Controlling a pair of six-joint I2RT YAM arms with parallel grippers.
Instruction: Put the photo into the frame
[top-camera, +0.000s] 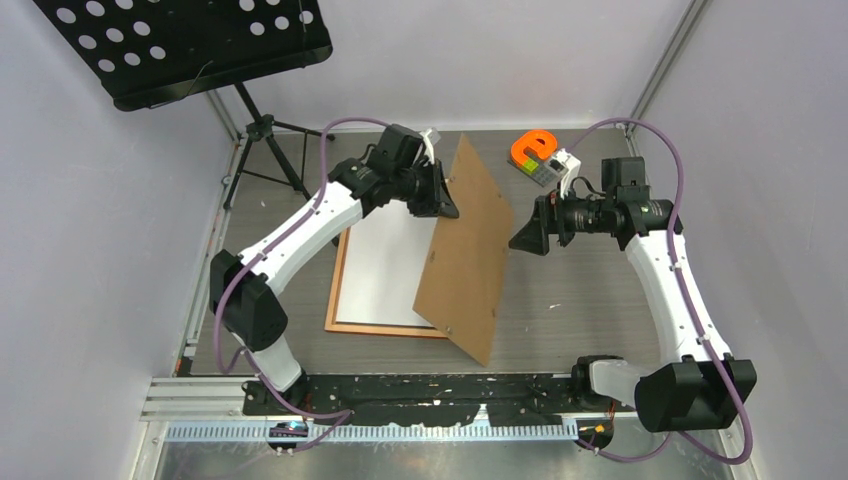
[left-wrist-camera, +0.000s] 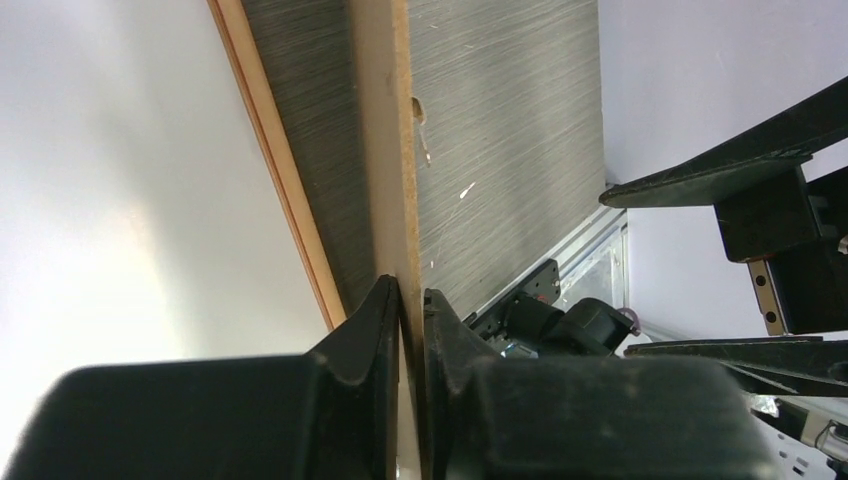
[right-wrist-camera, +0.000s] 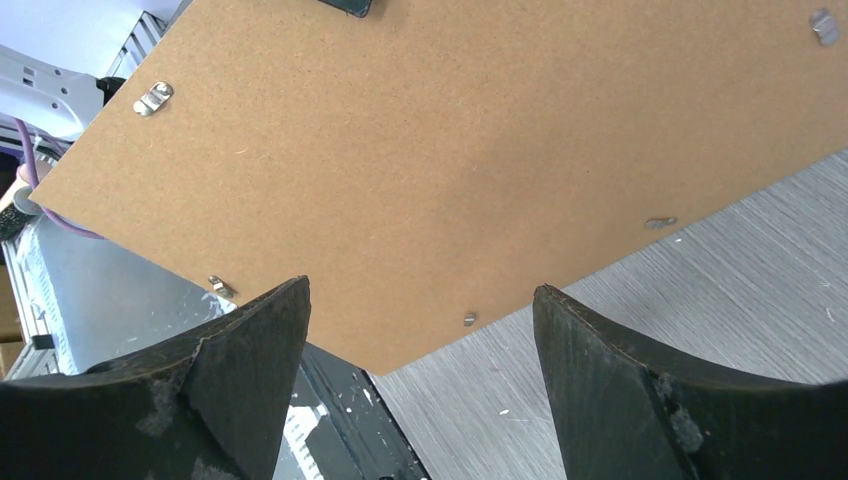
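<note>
Left gripper (left-wrist-camera: 410, 295) clamped on thin edge of backing board (top-camera: 470, 250); board tilted steeply. Right gripper (top-camera: 520, 240) spread wide, facing board face, not touching. Frame (top-camera: 385, 328) flat below left gripper, thin orange-brown border. Photo (top-camera: 385, 262) inside frame, white back up.

One frame (top-camera: 380, 329), one photo (top-camera: 385, 262), one board (top-camera: 470, 250) with five metal clips (right-wrist-camera: 153, 98) showing, two arms, left arm (top-camera: 300, 225) and right arm (top-camera: 670, 275), one music stand (top-camera: 180, 45), one orange block (top-camera: 533, 147), one small box (top-camera: 548, 170)

Pale walls (top-camera: 480, 60), black music stand (top-camera: 190, 45)
</note>
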